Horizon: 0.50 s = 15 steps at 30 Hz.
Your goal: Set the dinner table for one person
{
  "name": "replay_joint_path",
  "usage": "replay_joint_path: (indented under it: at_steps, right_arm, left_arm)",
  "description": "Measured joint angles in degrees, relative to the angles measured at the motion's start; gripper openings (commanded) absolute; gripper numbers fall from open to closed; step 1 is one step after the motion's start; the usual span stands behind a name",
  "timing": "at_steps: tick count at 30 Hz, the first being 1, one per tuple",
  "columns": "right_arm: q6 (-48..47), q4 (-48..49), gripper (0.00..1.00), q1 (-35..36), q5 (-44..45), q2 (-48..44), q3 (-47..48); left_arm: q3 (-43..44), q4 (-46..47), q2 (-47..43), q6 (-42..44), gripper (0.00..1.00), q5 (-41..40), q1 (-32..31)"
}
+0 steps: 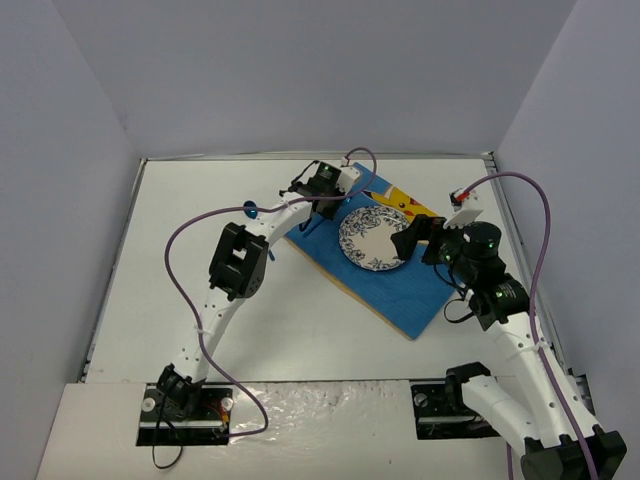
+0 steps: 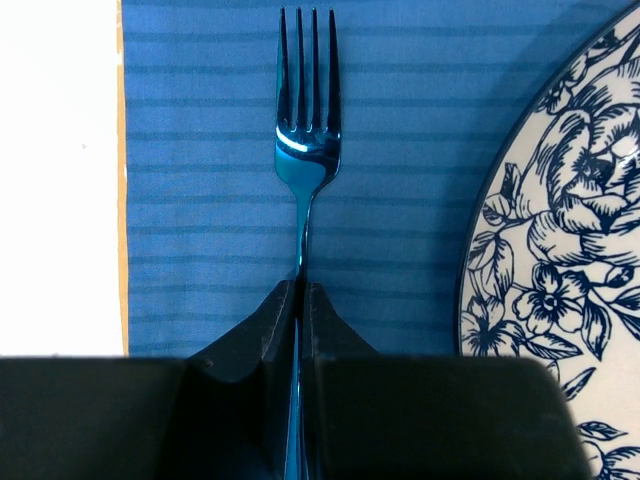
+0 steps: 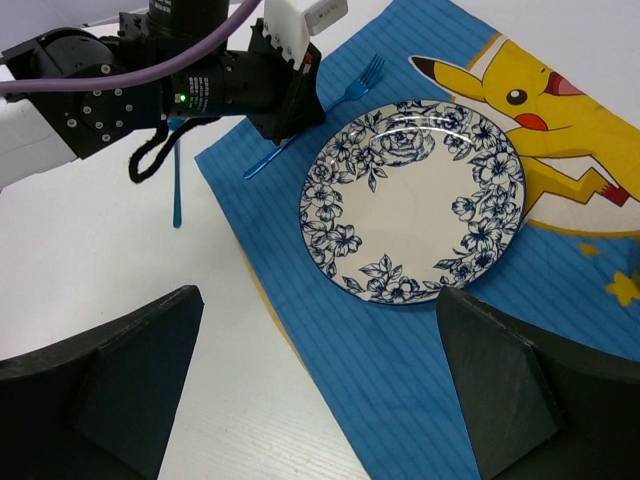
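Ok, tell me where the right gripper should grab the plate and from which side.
Grip the plate by its rim on the edge nearest the open right gripper, coming in low from that side. It lies flat on the placemat, so probably only the rim offers a pinch. The far side is crowded by the fork and the left gripper.

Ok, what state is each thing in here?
left gripper: shut on the fork handle.
right gripper: open, empty.
fork: held, tines over placemat beside plate.
plate: empty, flat on placemat.
placemat: spread flat, askew on dinner table.
second blue utensil: lying on table, off placemat.
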Motion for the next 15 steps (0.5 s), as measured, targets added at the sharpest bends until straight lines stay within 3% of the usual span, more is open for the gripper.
replay_joint_path:
  at_steps: [8, 11, 15]
  right_arm:
    - [0.0, -0.2, 1.00, 0.0, 0.0, 0.0, -0.5]
    - [0.0, -0.2, 1.00, 0.0, 0.0, 0.1, -0.5]
    - [0.0, -0.2, 1.00, 0.0, 0.0, 0.1, -0.6]
  left_arm:
    - [0.0, 0.1, 0.1, 0.4, 0.01, 0.2, 0.1]
    - [-0.1, 0.2, 0.1, 0.7, 0.14, 0.2, 0.1]
    - [-1.3, 1.5, -0.4, 1.5, 0.40, -0.4, 0.2]
